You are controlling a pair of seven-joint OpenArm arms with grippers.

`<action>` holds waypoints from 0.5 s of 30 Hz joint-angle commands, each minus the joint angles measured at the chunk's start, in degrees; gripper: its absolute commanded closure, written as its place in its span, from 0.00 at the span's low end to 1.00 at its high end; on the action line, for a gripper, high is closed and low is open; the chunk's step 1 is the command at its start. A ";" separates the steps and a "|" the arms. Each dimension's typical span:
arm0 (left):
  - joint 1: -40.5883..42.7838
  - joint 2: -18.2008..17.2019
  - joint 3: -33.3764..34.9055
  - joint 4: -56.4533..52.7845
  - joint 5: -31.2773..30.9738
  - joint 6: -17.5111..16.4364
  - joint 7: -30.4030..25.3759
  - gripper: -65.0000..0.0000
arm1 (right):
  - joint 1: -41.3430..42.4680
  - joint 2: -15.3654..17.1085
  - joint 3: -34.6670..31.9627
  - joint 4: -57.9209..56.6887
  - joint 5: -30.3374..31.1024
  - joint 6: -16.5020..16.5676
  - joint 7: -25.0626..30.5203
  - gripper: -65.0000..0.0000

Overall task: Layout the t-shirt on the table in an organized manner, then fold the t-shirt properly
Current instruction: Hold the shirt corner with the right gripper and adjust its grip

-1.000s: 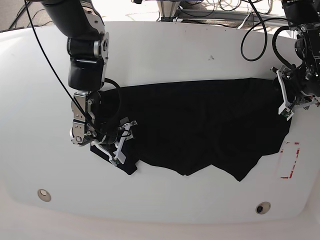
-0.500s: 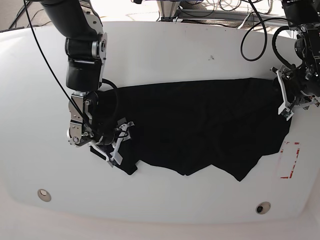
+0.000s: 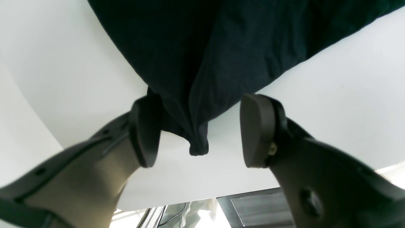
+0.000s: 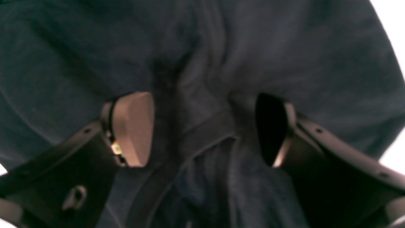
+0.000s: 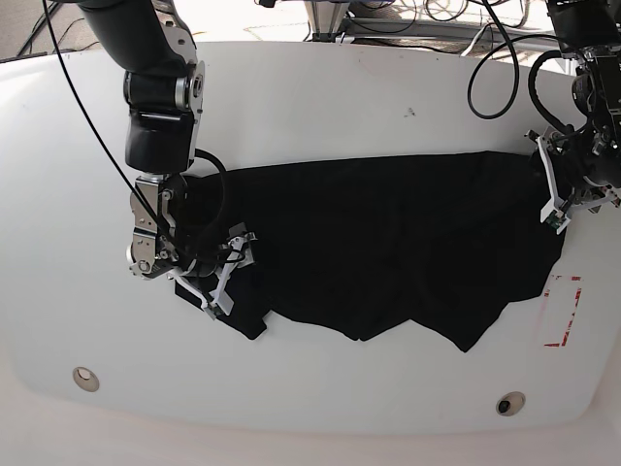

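Observation:
The black t-shirt [image 5: 388, 243] lies spread across the middle of the white table [image 5: 340, 107], with a ragged front edge. My left gripper [image 5: 555, 189] is at its right end. In the left wrist view this gripper [image 3: 201, 131] is open, and a bunched corner of the t-shirt [image 3: 196, 95] lies on the table below the fingers [image 3: 256, 129] without being pinched. My right gripper [image 5: 228, 272] is at the shirt's front left corner. In the right wrist view it [image 4: 202, 126] is open, just over a raised fold and hem of the t-shirt [image 4: 205, 133].
A red tape mark [image 5: 561, 311] lies on the table right of the shirt. Two small round holes [image 5: 84, 377] [image 5: 508, 403] sit near the front edge. Black cables [image 5: 495, 68] hang at the back right. The table's far edge shows in the left wrist view [image 3: 190, 196].
My right arm has shifted slightly left and back, dragging its gripper a little along the shirt's left corner. The left arm and the rest of the shirt have not moved.

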 commanded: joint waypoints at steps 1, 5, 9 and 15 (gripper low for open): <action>-0.78 -1.01 -0.33 0.79 -0.10 -0.08 -0.45 0.46 | 1.02 0.06 -0.07 1.05 0.71 0.10 1.02 0.38; -0.78 -1.01 -0.33 0.79 -0.10 -0.08 -0.45 0.46 | 0.23 -1.25 -0.16 1.14 0.71 0.10 0.93 0.45; -0.78 -1.01 -0.33 0.79 -0.10 -0.08 -0.45 0.46 | -0.65 -1.87 -0.16 3.78 0.71 0.10 0.67 0.53; -0.78 -1.01 -0.33 0.79 -0.27 -0.08 -0.45 0.46 | -0.56 -2.49 -0.16 5.01 0.71 0.10 -1.18 0.63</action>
